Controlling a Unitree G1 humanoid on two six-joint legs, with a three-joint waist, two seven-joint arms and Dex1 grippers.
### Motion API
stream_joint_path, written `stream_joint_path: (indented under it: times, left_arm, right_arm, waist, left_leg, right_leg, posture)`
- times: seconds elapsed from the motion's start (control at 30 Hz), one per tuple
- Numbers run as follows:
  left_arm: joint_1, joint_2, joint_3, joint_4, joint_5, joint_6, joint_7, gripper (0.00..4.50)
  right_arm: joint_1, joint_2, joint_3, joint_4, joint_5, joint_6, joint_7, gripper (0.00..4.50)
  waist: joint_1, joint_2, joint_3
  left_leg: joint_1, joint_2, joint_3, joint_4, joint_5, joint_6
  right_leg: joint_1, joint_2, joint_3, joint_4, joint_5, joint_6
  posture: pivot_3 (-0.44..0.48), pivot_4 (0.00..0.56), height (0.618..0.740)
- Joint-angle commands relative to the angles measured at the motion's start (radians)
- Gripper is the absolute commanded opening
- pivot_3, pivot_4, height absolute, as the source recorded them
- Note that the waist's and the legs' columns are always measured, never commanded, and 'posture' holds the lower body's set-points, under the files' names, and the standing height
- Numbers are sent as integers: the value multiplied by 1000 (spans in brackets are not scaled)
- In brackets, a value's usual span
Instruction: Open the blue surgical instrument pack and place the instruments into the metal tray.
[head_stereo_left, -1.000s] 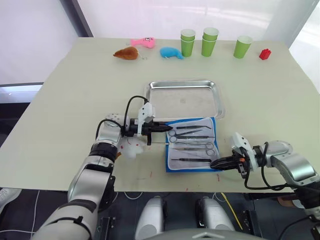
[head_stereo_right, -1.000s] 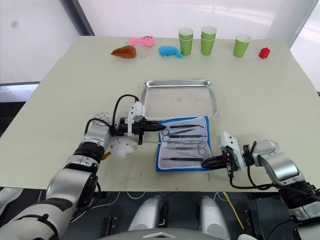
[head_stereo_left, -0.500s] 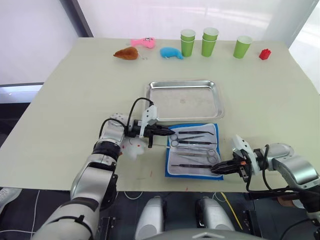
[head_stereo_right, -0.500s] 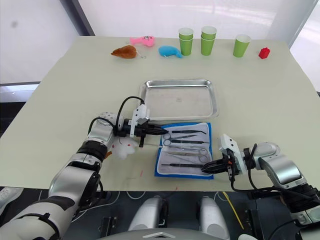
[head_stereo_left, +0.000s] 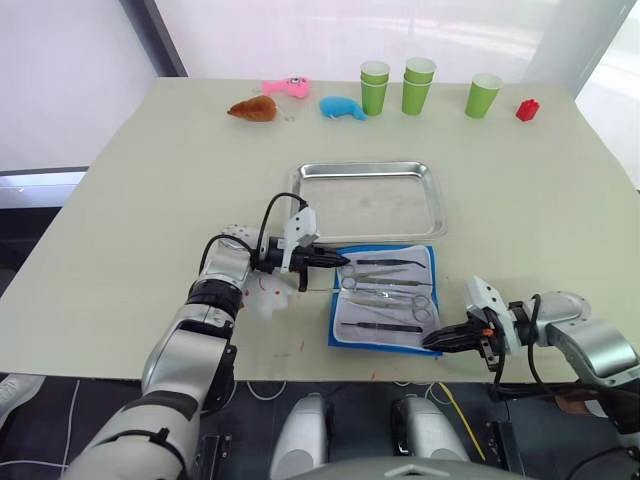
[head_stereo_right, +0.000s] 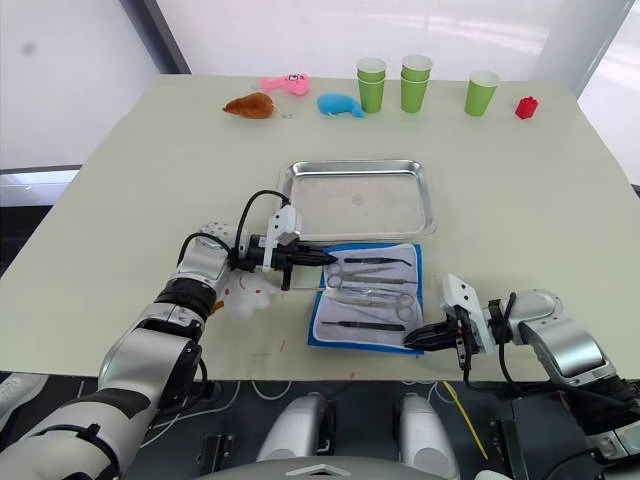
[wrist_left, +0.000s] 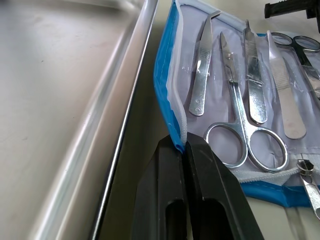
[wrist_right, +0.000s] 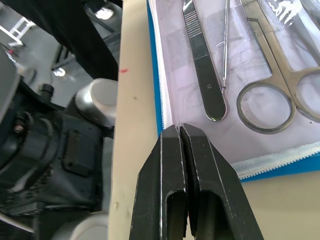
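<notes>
The blue surgical instrument pack (head_stereo_left: 384, 300) lies open and flat near the table's front edge, its pale lining facing up. Several silvery instruments (head_stereo_left: 388, 291) lie across the lining, among them ring-handled scissors (wrist_left: 244, 131) and forceps (wrist_left: 202, 71). The metal tray (head_stereo_left: 368, 167) stands just behind the pack with nothing in it. My left gripper (head_stereo_left: 338, 261) is shut on the pack's far left blue edge (wrist_left: 170, 102). At the near right corner, my right gripper (head_stereo_left: 433, 343) is shut on the pack's white zip edge (wrist_right: 167, 107).
Green cups (head_stereo_left: 375, 86) (head_stereo_left: 418, 84) (head_stereo_left: 484, 94) and a red block (head_stereo_left: 527, 109) stand along the back. A blue plush (head_stereo_left: 342, 105), a pink toy (head_stereo_left: 285, 86) and a brown toy (head_stereo_left: 252, 107) lie at the back left. A white lump (head_stereo_left: 262, 299) sits under my left wrist.
My right gripper has drawn the pack's near corner a little toward the table's front edge. The left gripper shifted slightly right along the far edge. Both stayed shut.
</notes>
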Motion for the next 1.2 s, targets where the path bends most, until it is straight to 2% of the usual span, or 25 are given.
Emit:
stream_joint_path:
  times: [0.03,0.8,1.2]
  left_arm:
    - [31,20,17,22,29,53,108,0]
    - [84,46,8,-58,35,120,103,0]
    - [120,51,29,-112,-12,170,106,0]
  right_arm:
    - [-14,-1,1,32,-39,-59,-6,71]
    - [-5,30,10,101,-96,-193,-22,71]
    - [-3,32,5,114,-84,-217,-16,71]
  waist:
    - [-1,0,-1]
    - [-5,-4,-10]
    - [-8,-4,-10]
  left_leg:
    - [0,0,0,0,0,0]
    - [1,1,0,0,0,0]
    - [2,1,0,0,0,0]
  right_leg:
    - [0,0,0,0,0,0]
    - [0,1,1,0,0,0]
    - [0,2,2,0,0,0]
  posture:
    - [0,150,740]
    - [0,150,740]
    - [0,150,740]
